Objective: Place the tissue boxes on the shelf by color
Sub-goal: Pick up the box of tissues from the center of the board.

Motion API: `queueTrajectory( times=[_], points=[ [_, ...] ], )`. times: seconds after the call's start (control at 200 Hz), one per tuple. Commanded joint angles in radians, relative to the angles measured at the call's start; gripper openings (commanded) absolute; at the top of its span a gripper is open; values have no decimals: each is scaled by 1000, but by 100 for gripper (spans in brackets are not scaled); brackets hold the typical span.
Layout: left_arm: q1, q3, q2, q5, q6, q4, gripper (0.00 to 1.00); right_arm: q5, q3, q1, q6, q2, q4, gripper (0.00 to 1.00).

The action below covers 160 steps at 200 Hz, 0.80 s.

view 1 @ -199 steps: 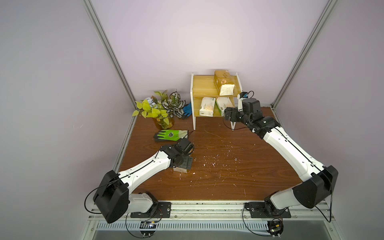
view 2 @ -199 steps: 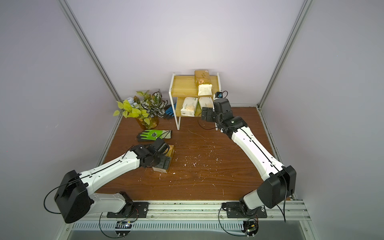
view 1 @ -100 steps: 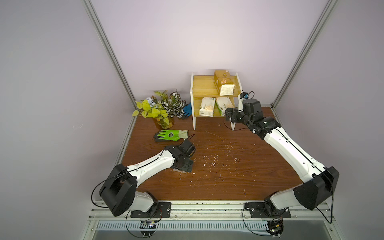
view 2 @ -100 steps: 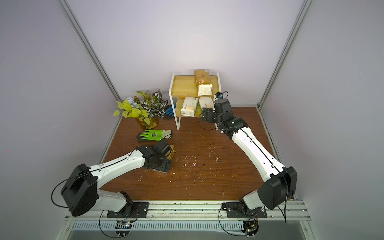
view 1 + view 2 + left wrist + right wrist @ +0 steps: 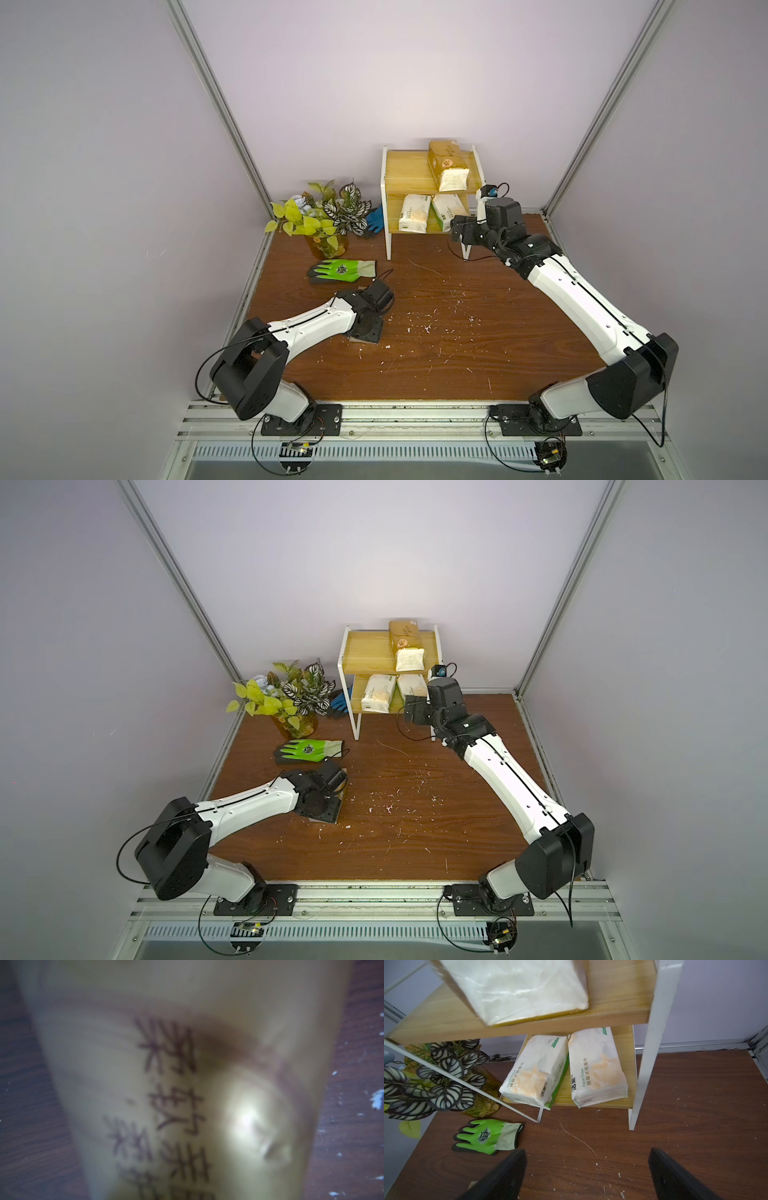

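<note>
The shelf (image 5: pixel 409 172) stands at the back of the table. One gold tissue box (image 5: pixel 446 166) lies on its top board and two white tissue boxes (image 5: pixel 535 1070) (image 5: pixel 596 1068) lie side by side on the lower board. A second gold tissue box (image 5: pixel 187 1084) lies on the table. It fills the left wrist view, blurred. My left gripper (image 5: pixel 365 328) points straight down onto it and covers nearly all of it in both top views, with the jaws hidden. My right gripper (image 5: pixel 587 1153) hovers in front of the shelf's right leg, open and holding nothing.
A green glove (image 5: pixel 343 270) lies on the table just behind the left gripper. A potted plant (image 5: pixel 324 216) and a blue glove (image 5: pixel 376 218) sit left of the shelf. White crumbs (image 5: pixel 424 328) are scattered over the brown tabletop (image 5: pixel 457 365).
The left gripper has come down over the gold tissue box on the table, which now shows less in the top views. The right arm has stayed where it was.
</note>
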Motion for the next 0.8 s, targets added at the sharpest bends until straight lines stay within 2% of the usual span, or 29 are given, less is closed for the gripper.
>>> queueTrajectory(
  times=[0.0, 0.035, 0.135, 0.225, 0.465, 0.61, 0.796],
  points=[
    [-7, -21, 43, -1, 15, 18, 52, -3, 25, -3, -1, -20, 16, 99],
    [-7, -14, 41, -3, 17, 17, 44, -5, 29, -3, -3, -16, 14, 98],
    [-7, 43, 19, -24, 23, -14, 16, -14, 37, -3, -2, -10, 14, 97],
    [-7, 123, -8, -28, 28, -55, 0, -17, 35, -3, 4, -7, 23, 96],
    [-13, 328, -108, 37, 70, -59, 0, -4, 52, -3, 11, 10, 39, 95],
    [-28, 431, -176, 10, 104, -49, 0, 38, 62, -3, -8, 3, 66, 95],
    [-28, 645, -111, -50, 194, -35, 0, 47, 68, -3, 4, 5, 83, 94]
  ],
)
